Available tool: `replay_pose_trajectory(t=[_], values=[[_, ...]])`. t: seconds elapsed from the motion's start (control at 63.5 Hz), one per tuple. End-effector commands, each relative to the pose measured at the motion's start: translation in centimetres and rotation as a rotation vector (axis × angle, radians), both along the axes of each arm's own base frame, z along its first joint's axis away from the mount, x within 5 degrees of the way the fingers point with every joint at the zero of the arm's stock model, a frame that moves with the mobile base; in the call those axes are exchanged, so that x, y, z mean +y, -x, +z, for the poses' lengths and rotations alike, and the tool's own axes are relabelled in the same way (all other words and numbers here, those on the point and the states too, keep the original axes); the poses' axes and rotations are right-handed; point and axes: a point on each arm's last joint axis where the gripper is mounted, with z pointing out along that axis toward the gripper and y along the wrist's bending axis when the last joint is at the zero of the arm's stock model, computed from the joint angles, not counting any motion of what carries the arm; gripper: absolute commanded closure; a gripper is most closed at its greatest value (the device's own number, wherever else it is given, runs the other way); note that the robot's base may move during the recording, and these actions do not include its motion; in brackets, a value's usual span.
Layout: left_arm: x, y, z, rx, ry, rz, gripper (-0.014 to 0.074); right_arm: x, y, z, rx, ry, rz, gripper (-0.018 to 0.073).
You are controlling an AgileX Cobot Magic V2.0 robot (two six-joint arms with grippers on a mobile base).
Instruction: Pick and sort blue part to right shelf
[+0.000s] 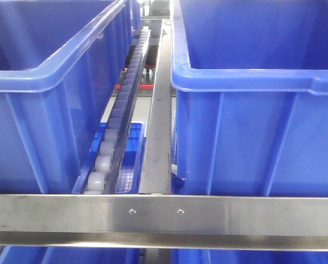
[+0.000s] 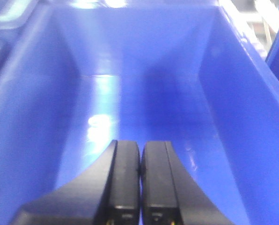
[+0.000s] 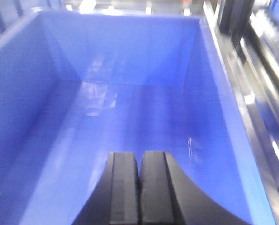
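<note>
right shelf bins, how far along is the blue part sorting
Done: nothing that shows. The bin under the left claw and the bin under the right claw both look bare inside. In hand: nothing; each claw is shut with no part between its jaws. Left: finding, picking and placing the blue part, which no view shows.

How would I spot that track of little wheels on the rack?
Find the flat steel front rail running across the rack. Just above it, two big blue bins stand apart. In their gap, the roller track runs away from you: the only line of pale wheels.
</note>
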Motion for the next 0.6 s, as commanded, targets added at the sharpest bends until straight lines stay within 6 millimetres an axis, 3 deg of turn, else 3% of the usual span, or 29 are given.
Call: replay_pose_trajectory(t=[0.0, 0.268, 0.583], values=[[0.3, 1.7, 0.8, -0.146, 0.028, 0.015, 0.0462, 0.0, 1.7, 0.9, -0.165, 0.009, 0.005, 0.0503], [0.6, 6.6, -2.6, -0.244, 0.035, 0.013, 0.0463, -0.2, 5.6, -1.8, -0.243, 0.006, 0.003, 0.0503], [0.7, 8.0, -3.4, -0.302, 0.039, 0.013, 0.0463, -0.2, 6.3, -2.2, -0.269, 0.005, 0.003, 0.0503]])
